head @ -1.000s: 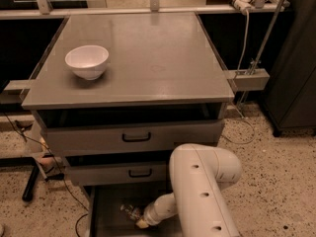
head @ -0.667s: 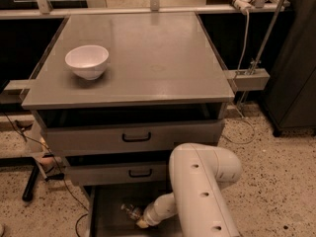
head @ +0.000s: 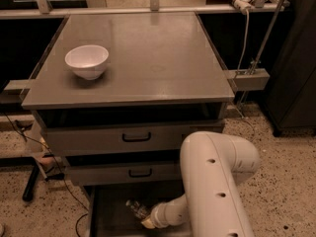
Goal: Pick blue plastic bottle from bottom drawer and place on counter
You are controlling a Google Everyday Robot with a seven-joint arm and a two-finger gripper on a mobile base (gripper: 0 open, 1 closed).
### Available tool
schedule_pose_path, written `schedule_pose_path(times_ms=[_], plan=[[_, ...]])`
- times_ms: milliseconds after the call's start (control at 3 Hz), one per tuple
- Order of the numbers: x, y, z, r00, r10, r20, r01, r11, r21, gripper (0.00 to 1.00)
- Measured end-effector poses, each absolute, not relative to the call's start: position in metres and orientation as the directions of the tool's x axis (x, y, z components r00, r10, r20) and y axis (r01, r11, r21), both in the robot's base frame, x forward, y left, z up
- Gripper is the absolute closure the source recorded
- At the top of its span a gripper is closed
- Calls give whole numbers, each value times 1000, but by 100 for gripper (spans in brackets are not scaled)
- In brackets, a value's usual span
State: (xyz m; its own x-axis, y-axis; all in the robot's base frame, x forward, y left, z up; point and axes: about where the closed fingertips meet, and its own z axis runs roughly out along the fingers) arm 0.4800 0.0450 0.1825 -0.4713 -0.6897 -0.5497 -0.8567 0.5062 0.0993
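Note:
The blue plastic bottle [head: 137,208] is being lifted in the open bottom drawer [head: 106,216], small and clear against the dark inside. My gripper [head: 147,222] is down in that drawer at the end of the white arm [head: 217,181], shut on the bottle and just below and to the right of it. It holds the bottle. The grey counter [head: 148,58] is the cabinet's flat top, above the drawers.
A white bowl [head: 87,60] stands on the counter's left side. Two flat-fronted grey drawers with black handles [head: 136,137] sit above the bottom drawer. Cables and a stand foot [head: 30,184] lie on the floor at the left. A dark cabinet [head: 296,73] stands at the right.

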Motion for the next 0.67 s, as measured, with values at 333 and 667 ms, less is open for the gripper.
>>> schedule_pose_path(times_ms=[333, 667], plan=[[466, 25, 218, -489, -668, -561, -834, 547, 76, 100], [446, 0, 249, -521, -668, -531, -799, 600, 30, 100]])
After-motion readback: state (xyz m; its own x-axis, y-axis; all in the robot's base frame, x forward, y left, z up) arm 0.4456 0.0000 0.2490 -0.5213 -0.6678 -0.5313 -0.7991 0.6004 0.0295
